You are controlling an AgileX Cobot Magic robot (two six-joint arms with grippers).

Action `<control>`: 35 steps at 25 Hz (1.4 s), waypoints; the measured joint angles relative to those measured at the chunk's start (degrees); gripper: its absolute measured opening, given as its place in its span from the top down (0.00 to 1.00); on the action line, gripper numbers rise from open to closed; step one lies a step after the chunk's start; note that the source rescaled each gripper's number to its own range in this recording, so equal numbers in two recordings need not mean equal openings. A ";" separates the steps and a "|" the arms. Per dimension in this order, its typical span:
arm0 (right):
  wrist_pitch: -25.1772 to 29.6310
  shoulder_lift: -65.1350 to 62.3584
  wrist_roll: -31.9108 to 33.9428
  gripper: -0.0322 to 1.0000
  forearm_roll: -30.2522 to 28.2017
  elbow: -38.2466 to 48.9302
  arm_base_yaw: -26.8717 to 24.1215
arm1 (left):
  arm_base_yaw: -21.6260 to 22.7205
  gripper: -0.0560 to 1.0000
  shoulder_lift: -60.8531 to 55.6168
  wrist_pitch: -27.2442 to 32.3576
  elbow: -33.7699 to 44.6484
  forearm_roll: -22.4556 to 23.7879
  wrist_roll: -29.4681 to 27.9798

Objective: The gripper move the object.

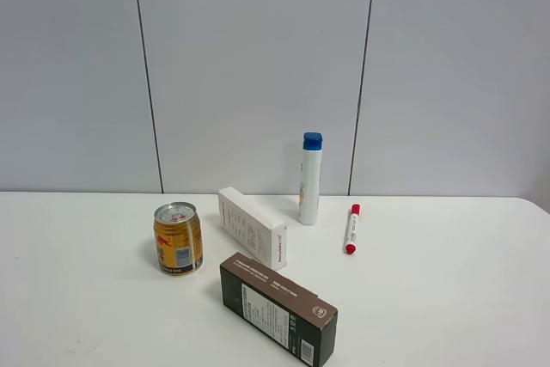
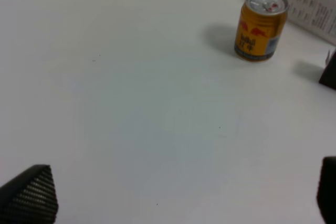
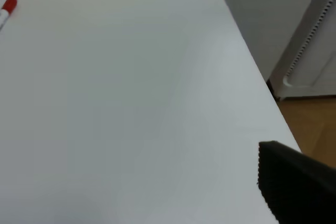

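The gold-yellow can stands upright on the white table, left of centre. It also shows in the left wrist view, silver top up. My left gripper is open and empty, high over bare table, well short of the can. Of my right gripper only one black finger shows, off to the side near the table's right edge, with nothing held. Neither gripper shows in the exterior high view.
A white box lies just right of the can, with a dark box in front of it. A white bottle with a blue cap and a red-capped marker are further right. The table edge drops to the floor.
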 joint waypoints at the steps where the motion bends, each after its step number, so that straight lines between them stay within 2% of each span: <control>1: 0.00 0.00 -0.15 0.00 0.06 0.00 -1.01 | 0.00 0.00 0.00 0.00 0.00 0.00 0.00; 5: 0.00 0.00 -0.26 0.00 0.06 0.00 -2.45 | 0.00 0.00 0.00 0.00 0.00 0.00 0.00; 35: 0.00 0.00 -0.07 0.00 0.01 0.00 -2.45 | 0.00 0.00 0.00 0.00 0.00 0.00 0.00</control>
